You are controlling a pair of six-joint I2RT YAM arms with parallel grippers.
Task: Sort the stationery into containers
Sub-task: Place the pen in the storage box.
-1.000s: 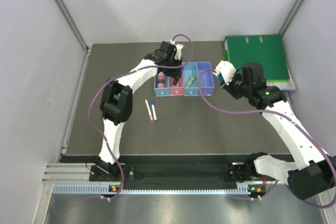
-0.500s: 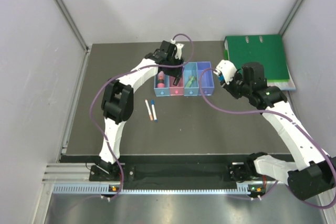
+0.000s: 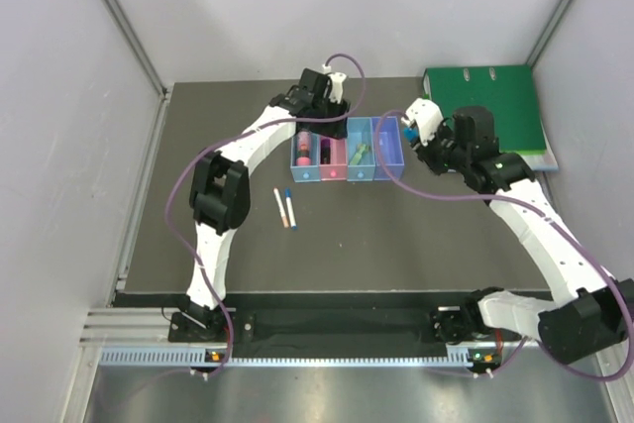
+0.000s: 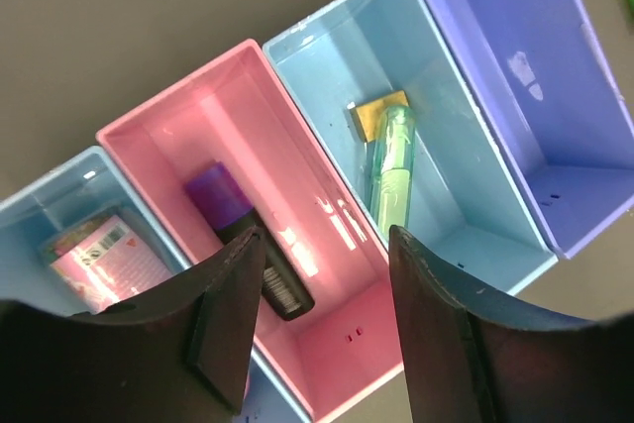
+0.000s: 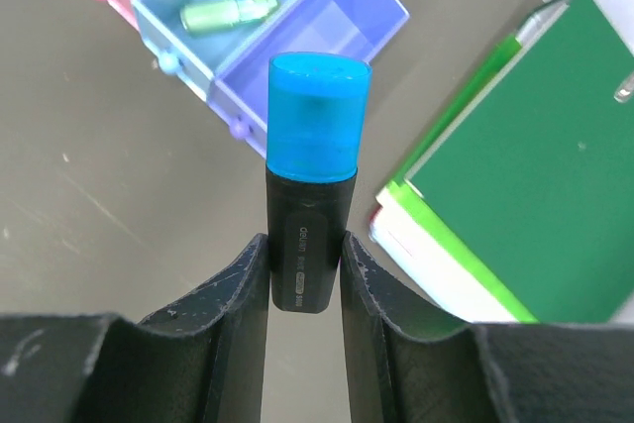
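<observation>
Two white pens (image 3: 285, 207) lie loose on the table (image 3: 416, 240) up front, then the left gripper (image 4: 325, 255) hangs parted and empty above the pink bin (image 4: 178, 118) holding a purple-capped marker (image 4: 236, 217), while the right gripper (image 5: 305, 257) pinches a blue-capped black marker (image 5: 309, 146) beside the violet-blue bin (image 5: 342, 22).
</observation>
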